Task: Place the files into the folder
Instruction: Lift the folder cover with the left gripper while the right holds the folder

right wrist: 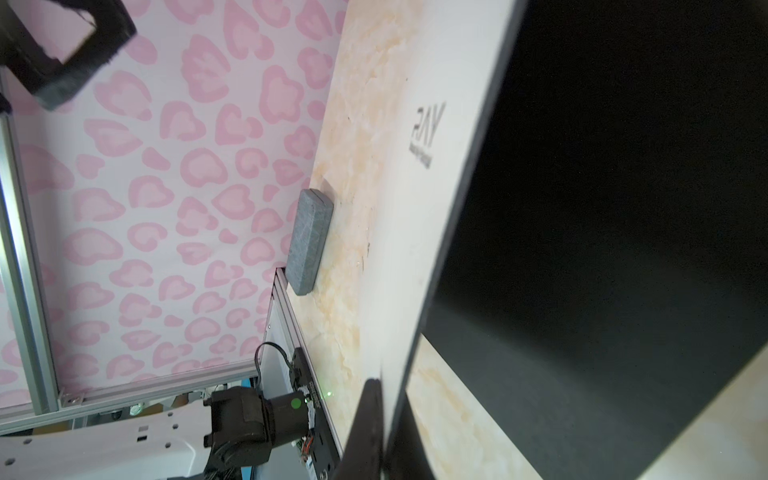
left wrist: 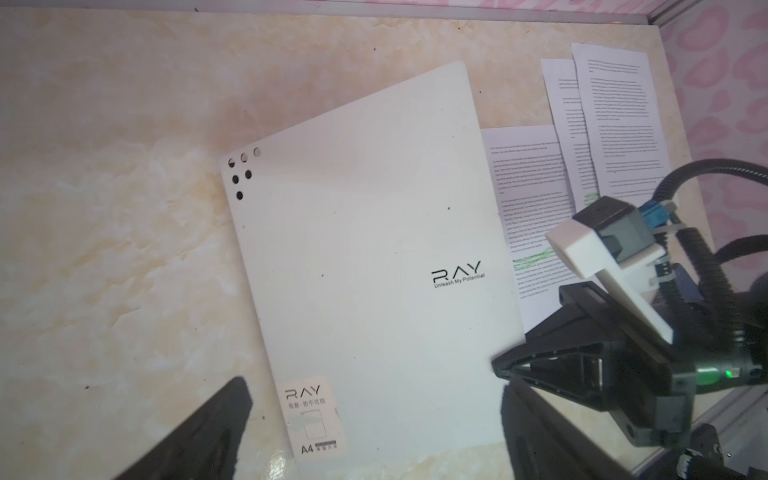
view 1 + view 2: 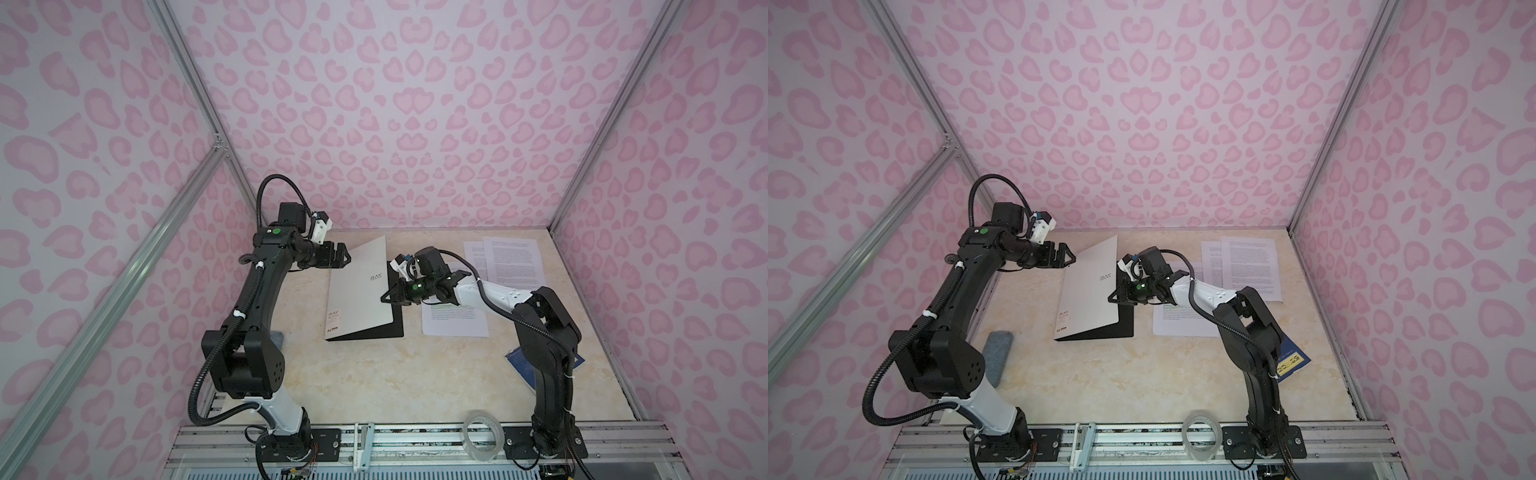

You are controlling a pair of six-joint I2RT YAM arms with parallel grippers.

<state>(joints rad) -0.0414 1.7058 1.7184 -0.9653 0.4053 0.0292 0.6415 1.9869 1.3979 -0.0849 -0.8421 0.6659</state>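
The folder lies mid-table with its grey-white "RAY" cover (image 3: pixel 357 286) (image 3: pixel 1090 286) (image 2: pixel 374 249) lifted at an angle over the black inside (image 3: pixel 395 328) (image 1: pixel 602 208). My right gripper (image 3: pixel 384 297) (image 3: pixel 1111 298) (image 1: pixel 384 386) is shut on the cover's right edge and holds it up. My left gripper (image 3: pixel 347 257) (image 3: pixel 1071 257) (image 2: pixel 374 415) hangs open at the cover's far left corner, with nothing between its fingers. The files lie loose to the right of the folder: two overlapping sheets (image 3: pixel 515 262) (image 3: pixel 1250 266) (image 2: pixel 615 108) at the back and one green-marked sheet (image 3: pixel 455 322) (image 3: pixel 1183 322) (image 2: pixel 528 199) under my right arm.
A grey block (image 3: pixel 998 353) (image 1: pixel 309 241) rests by the table's left edge. A dark blue booklet (image 3: pixel 1293 361) lies at the right, partly behind my right arm. A clear tape roll (image 3: pixel 482 436) sits on the front rail. Pink patterned walls close in three sides.
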